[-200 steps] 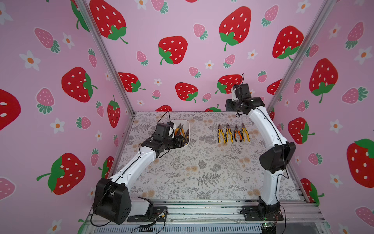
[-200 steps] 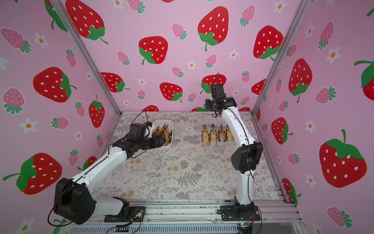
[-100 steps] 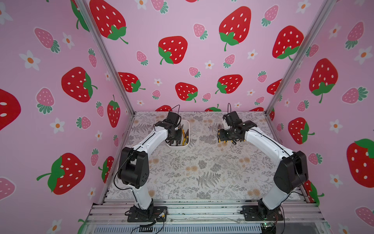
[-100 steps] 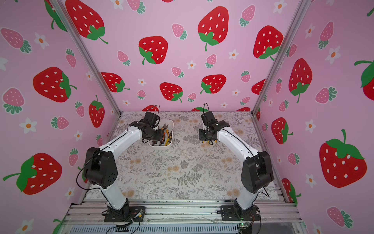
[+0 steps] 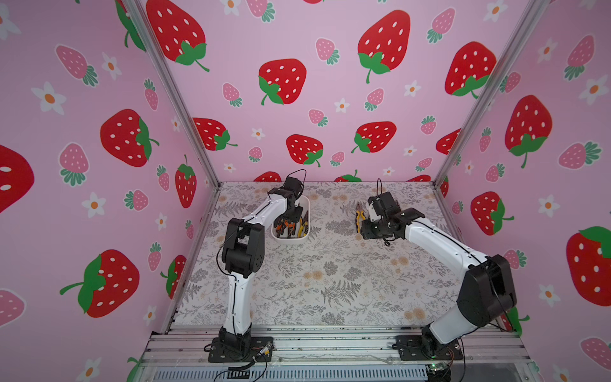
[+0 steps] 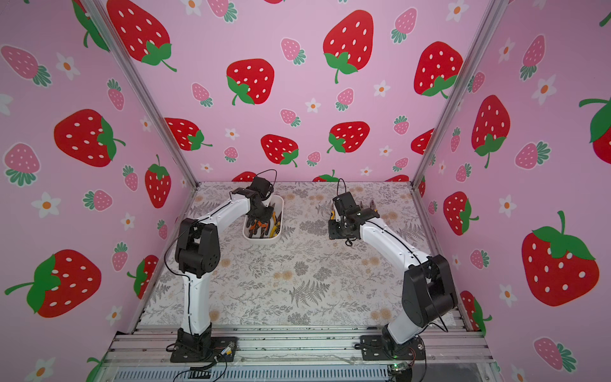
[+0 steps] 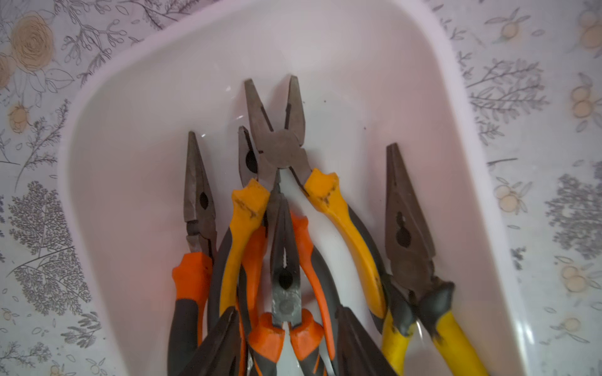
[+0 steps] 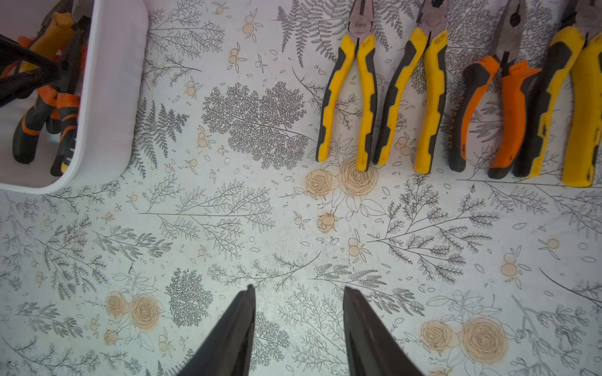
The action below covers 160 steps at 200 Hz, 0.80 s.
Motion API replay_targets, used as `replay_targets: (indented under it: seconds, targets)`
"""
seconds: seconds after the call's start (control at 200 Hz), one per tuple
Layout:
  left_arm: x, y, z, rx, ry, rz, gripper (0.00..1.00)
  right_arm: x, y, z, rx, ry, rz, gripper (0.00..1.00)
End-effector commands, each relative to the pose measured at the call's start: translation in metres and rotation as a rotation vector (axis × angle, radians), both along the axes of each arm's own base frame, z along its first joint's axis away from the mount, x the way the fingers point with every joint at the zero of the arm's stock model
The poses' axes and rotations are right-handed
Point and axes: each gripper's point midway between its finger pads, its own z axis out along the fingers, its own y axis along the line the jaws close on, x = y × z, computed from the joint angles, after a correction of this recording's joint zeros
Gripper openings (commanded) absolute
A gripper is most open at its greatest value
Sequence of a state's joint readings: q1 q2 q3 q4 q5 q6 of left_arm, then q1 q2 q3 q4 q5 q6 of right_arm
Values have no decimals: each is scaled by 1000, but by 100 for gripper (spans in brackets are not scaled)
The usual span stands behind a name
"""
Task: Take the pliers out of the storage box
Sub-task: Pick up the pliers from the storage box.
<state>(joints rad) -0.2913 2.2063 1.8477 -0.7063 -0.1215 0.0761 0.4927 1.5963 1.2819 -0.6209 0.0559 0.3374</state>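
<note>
**A:** Pliers (image 7: pixel 407 228), where are they?
**B:** Some in the white box (image 7: pixel 456 130), four lined up on the table (image 8: pixel 260 228) nearby.
**A:** Grippers?
**B:** Right gripper (image 8: pixel 298 288) apart, empty. Left gripper (image 7: pixel 287 309) straddles an orange pair (image 7: pixel 286 260) in the box; grip unclear.

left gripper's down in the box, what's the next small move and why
Probably close the left gripper on the orange-handled needle-nose pliers and lift straight up: its fingers flank that pair, which lies on top of the pile in the storage box, so it should come free without dragging others.

Robot lab booth, strawberry-print walls (image 5: pixel 330 20), aluminium frame (image 5: pixel 175 96)
</note>
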Motion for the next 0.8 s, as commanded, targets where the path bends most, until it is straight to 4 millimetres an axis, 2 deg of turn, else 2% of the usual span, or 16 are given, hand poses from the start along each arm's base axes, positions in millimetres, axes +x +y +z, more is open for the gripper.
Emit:
replay_targets:
  seconds: [0.0,0.19,0.275,0.35,0.61,0.72,0.795]
  targets:
    - [10,13,8,42,-9,-14,50,-1,1,-10,8,16,2,49]
    - [17,22,3,24,-2,-4,50,-3,4,-22,11,51,7,48]
    - [17,26,-4,21,30,2,45,-3,4,-25,10,59,8,48]
    - [16,27,-9,10,45,4,41,-3,4,-25,8,59,8,48]
    - [13,25,-24,-19,90,-4,41,-3,3,-23,7,56,6,48]
    - [10,21,-29,-33,113,-7,29,-4,3,-24,6,57,4,48]
    - [7,17,-32,-26,122,-15,28,-4,3,-23,7,56,4,48]
